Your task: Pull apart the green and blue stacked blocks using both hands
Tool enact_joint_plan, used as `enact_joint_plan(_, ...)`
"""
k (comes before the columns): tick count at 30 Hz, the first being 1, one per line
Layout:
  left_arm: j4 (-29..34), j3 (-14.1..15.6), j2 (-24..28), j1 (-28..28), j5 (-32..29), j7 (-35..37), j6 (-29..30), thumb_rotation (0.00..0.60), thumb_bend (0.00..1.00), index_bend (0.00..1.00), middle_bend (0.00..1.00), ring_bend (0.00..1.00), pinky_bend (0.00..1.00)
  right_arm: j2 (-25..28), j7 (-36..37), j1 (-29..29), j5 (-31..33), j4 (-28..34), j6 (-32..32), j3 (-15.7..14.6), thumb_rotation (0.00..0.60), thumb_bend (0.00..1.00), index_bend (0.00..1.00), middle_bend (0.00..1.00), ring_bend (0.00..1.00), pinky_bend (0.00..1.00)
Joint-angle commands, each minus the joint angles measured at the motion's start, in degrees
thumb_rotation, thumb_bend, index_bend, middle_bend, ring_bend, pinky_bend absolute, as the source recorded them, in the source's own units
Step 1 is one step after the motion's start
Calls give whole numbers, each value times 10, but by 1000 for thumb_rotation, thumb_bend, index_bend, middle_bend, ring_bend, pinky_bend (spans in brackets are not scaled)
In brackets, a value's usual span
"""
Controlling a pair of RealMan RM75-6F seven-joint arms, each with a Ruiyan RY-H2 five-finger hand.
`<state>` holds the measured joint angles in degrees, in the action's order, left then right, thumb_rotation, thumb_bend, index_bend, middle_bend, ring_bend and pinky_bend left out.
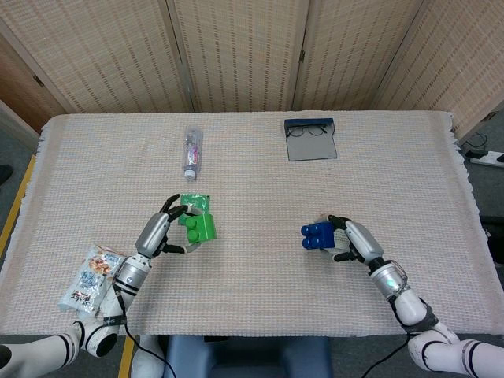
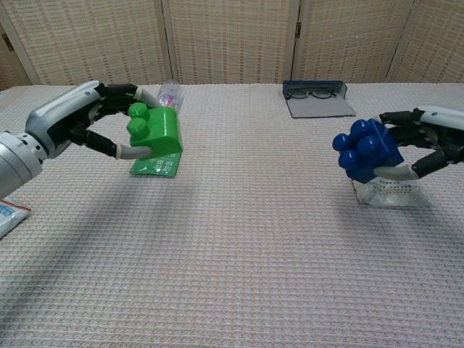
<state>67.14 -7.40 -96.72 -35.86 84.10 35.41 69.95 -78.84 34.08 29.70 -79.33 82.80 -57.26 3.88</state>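
The two blocks are apart, one in each hand, both lifted above the table. My left hand (image 1: pixel 160 232) (image 2: pixel 90 125) grips the green block (image 1: pixel 197 227) (image 2: pixel 154 133) at the left, its studs facing the hand. At the right, my right hand (image 1: pixel 352 239) (image 2: pixel 428 141) holds the blue block (image 1: pixel 316 235) (image 2: pixel 366 150), studs pointing left. A wide gap of bare cloth separates the blocks.
A green packet (image 1: pixel 194 204) (image 2: pixel 155 164) lies under the green block. A white and orange pouch (image 2: pixel 390 193) lies below the blue block. A bottle (image 1: pixel 192 151), a glasses case (image 1: pixel 310 138) and a snack bag (image 1: pixel 91 278) lie on the woven tablecloth (image 1: pixel 260 181).
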Motion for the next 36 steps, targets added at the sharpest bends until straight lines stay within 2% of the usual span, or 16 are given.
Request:
enact_joint_plan(1,-42,21,-14,21,13,32,16,600,400,775,857,348,0,9,-9,-11,2,3,-2,-8,600,372,784,471,400,164)
enact_joint_plan(11,-140,44,-53,45,23,115,17,600,403,776,856,346,0,12,-27,-33,-3,-13,-1,-26,600,371,784,471,401,164)
enact_joint_plan(19,-186,54,-75,46,32,144,3,600,403,768,856,339,0,13,-47,-37,-4,-14,7,-27,600,372,784,469,401,164)
enact_joint_plan(21,-189,59,-74,45,37,146,-2,600,402,719,835,303,0,13,-45,-37,-12,-17,6,-29,600,372,726,424,367,163)
enact_joint_plan(22,-189,61,-73,44,39,149,-6,600,402,680,804,274,0,16,-45,-36,-18,-20,10,-33,600,372,655,382,335,156)
enact_joint_plan(23,-189,62,-72,44,41,151,-6,600,401,609,730,225,0,18,-43,-35,-22,-20,15,-36,600,372,532,312,281,133)
enact_joint_plan(24,-189,63,-70,43,42,153,-8,600,401,564,678,195,0,21,-43,-33,-25,-21,20,-38,600,372,361,213,199,83)
enact_joint_plan(25,-186,66,-67,41,44,154,-14,600,401,478,581,139,0,26,-46,-30,-28,-21,28,-41,600,372,260,151,148,54)
enact_joint_plan(26,-184,67,-63,39,46,153,-18,600,400,403,483,83,0,29,-48,-27,-30,-20,33,-43,600,372,112,62,69,15)
enact_joint_plan(27,-181,68,-61,38,47,150,-20,600,400,370,432,55,0,32,-50,-26,-30,-18,36,-43,600,372,33,17,25,1)
enact_joint_plan(30,-172,69,-53,35,49,139,-26,600,374,258,236,0,0,39,-61,-25,-26,-12,37,-39,600,372,0,0,0,0)
enact_joint_plan(36,-151,68,-38,28,52,119,-32,600,302,94,39,0,0,63,-59,-19,-29,9,50,-39,600,372,0,0,0,0)
